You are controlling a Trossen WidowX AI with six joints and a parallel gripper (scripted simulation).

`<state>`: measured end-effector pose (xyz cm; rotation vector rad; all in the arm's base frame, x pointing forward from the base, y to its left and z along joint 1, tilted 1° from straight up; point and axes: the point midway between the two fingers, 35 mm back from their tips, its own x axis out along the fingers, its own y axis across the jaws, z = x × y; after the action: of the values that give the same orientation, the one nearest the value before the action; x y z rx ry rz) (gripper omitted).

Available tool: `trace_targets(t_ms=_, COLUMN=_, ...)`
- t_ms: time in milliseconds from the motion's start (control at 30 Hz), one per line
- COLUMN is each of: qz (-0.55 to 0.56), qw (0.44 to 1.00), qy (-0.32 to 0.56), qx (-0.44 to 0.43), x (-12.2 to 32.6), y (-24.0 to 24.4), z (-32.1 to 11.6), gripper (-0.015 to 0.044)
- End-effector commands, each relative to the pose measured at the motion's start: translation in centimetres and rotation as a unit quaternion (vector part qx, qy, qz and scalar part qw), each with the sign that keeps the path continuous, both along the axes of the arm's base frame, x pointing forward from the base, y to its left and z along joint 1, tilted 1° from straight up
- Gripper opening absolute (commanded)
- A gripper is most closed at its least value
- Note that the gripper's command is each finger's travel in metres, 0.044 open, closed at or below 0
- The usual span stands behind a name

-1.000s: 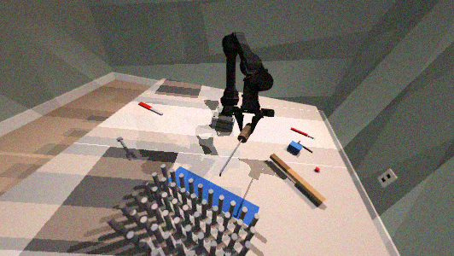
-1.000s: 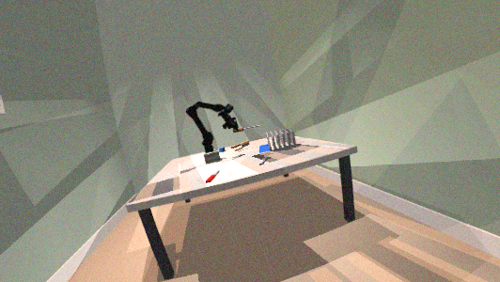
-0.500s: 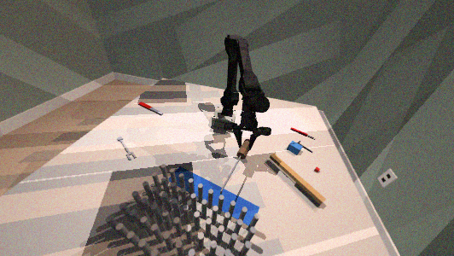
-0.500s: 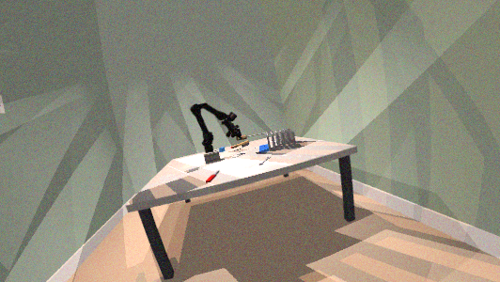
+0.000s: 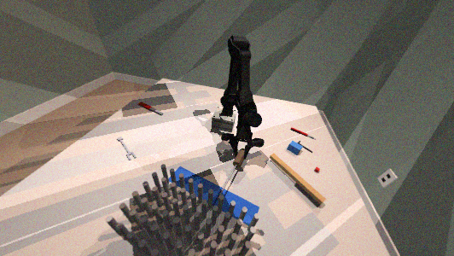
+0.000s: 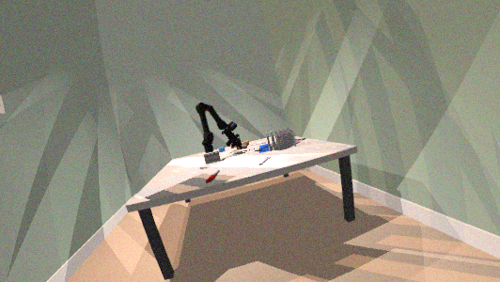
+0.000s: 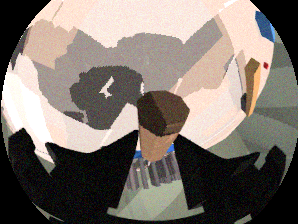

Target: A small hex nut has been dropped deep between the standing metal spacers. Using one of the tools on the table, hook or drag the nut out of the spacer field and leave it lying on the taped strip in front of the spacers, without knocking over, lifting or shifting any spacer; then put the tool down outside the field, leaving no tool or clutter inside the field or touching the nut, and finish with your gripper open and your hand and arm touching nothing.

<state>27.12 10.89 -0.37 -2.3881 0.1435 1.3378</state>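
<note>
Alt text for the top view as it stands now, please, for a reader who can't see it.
A black robot arm's gripper grips the brown handle of a thin-shafted tool, which points across a blue strip toward a dense field of standing metal spacers. Around them on the table lie a wrench, two red-handled tools, a wooden bar and small blue and red blocks.

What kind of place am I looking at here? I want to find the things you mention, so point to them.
Probably a test or practice workspace: a robot arm (image 5: pixel 241 81) (image 6: pixel 205 124) on a table (image 5: pixel 183 145) (image 6: pixel 188 188) holds a wooden-handled tool (image 5: pixel 239 159) (image 7: pixel 162 112) beside a dense cluster of upright metal posts (image 5: pixel 171 213) (image 6: pixel 284 138) and a blue strip (image 5: pixel 245 205) (image 6: pixel 263 148).
</note>
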Motion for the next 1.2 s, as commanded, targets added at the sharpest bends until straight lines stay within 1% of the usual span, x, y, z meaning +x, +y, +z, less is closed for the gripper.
trace_targets(t_ms=0, qz=0.000, qw=1.000, qy=-0.006, qx=0.002, x=0.1, y=0.0, z=-0.2, gripper=0.0000)
trace_targets(t_ms=1167, qz=0.000, qw=1.000, qy=-0.007, qx=0.001, x=2.8, y=-0.7, z=0.0, gripper=0.0000)
